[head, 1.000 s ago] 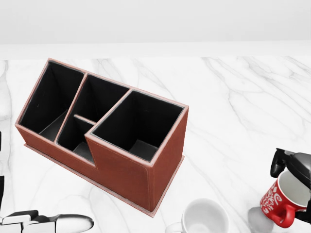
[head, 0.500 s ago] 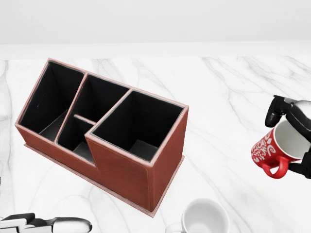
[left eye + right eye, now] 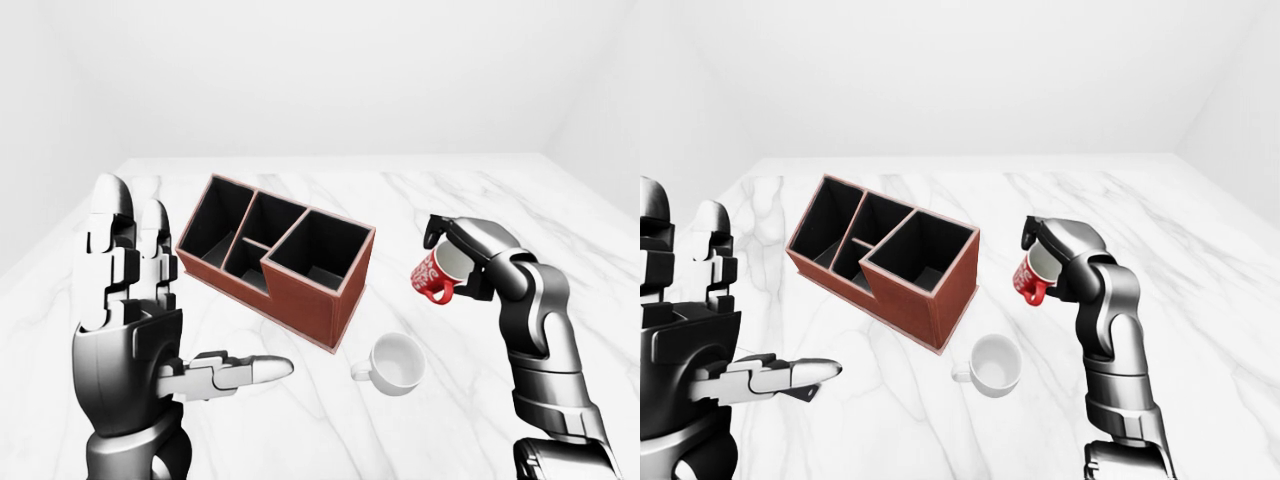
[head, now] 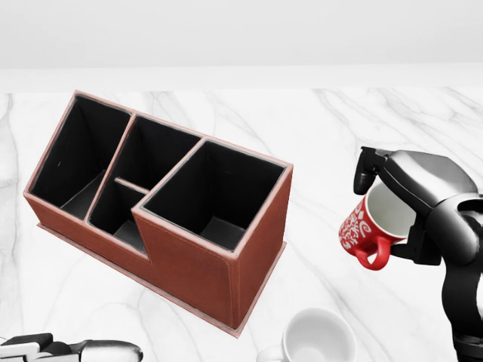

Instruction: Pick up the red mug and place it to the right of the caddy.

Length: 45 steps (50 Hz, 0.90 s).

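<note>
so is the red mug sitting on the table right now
No, the right hand holds the red mug tilted in the air above the table.

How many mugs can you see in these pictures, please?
2. The red mug is held in the right hand, off the table, right of the caddy. The white mug sits on the table below the caddy.

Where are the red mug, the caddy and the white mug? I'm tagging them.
red mug (image 4: 361, 225), head view, on its patterned red side.
caddy (image 4: 198, 270), head view, on its brown outer wall.
white mug (image 3: 395, 362), left-eye view, on its inner bowl.
</note>
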{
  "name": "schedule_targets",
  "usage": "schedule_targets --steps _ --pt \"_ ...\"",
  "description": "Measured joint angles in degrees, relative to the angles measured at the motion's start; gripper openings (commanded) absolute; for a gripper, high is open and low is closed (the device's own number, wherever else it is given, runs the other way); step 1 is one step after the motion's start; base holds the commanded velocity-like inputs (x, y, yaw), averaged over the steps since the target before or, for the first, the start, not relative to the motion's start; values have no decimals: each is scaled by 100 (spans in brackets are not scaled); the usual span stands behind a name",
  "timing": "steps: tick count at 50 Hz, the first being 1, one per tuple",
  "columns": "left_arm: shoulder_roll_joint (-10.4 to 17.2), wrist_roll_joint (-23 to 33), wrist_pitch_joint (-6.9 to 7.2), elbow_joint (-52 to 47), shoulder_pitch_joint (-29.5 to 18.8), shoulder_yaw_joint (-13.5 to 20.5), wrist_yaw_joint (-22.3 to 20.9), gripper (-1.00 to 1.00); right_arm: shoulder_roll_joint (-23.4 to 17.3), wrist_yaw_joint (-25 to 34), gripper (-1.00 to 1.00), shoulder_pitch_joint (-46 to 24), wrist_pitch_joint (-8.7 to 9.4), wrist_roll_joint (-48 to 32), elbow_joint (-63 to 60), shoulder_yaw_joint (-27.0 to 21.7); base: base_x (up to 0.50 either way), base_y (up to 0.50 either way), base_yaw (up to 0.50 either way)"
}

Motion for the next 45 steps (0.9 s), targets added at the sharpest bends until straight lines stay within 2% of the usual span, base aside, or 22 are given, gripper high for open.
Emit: schedule_targets --steps 12,25,45 --pt "-4 -18 0 -51 7 26 -14 100 268 0 -100 -245 0 -156 699 317 0 0 0" --pt "-10 -37 0 -133 52 36 -33 100 387 -48 -100 -453 0 -331 1380 506 0 0 0" --pt "-15 -50 0 -176 72 50 -57 100 508 -800 -100 -918 0 -355 2480 705 0 0 0"
